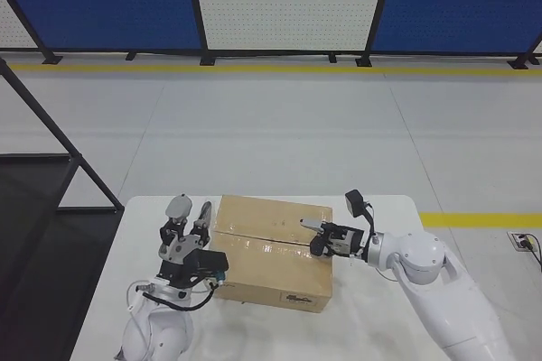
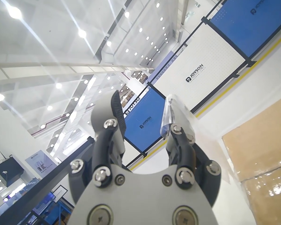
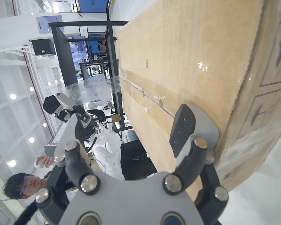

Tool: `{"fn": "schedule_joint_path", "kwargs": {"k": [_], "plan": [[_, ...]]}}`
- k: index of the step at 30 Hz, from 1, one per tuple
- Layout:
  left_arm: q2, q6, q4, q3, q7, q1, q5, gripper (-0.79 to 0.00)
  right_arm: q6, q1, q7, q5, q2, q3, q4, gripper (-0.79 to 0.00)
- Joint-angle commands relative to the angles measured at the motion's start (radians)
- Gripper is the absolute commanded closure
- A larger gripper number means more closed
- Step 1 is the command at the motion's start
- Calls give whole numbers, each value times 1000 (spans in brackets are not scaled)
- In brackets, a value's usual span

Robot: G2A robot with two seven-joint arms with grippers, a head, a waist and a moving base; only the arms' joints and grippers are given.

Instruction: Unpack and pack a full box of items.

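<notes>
A closed cardboard box [image 1: 269, 257] stands in the middle of the white table [image 1: 370, 316], its top seam sealed with clear tape [image 3: 145, 94]. My left gripper [image 1: 191, 212] sits beside the box's left end, pointing upward and open [image 2: 142, 111] with nothing between its fingers. A clear plastic piece [image 2: 168, 113] sits at one fingertip. The box's corner [image 2: 260, 155] lies just beside it. My right gripper [image 1: 314, 233] is at the box's right end, open [image 3: 131, 120]. One black pad [image 3: 182, 127] hovers over the box top [image 3: 189, 47] near the taped seam.
A black metal frame [image 1: 36, 153] stands off the table's left side. Blue and white partition panels [image 1: 289, 23] line the far floor. Bare table surface lies in front of the box and at its right.
</notes>
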Motion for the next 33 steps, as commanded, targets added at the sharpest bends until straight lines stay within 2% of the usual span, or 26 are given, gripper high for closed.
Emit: {"fn": "schedule_joint_path", "kwargs": {"k": [1, 5, 7, 13, 33], "plan": [[-2, -3, -1, 3, 5, 3, 5, -434, 0, -2, 0, -1, 0, 1, -2, -785], [-5, -8, 2, 5, 8, 5, 14, -440, 1, -7, -1, -2, 1, 2, -7, -785], [-7, -9, 3, 6, 7, 4, 17, -403, 1, -9, -1, -2, 2, 3, -10, -785], [-12, -15, 10, 15, 11, -2, 27, -425, 3, -16, -1, -6, 2, 3, -16, -785], [-31, -19, 26, 54, 15, -7, 78, -428, -4, -34, -2, -9, 7, 16, -36, -785]]}}
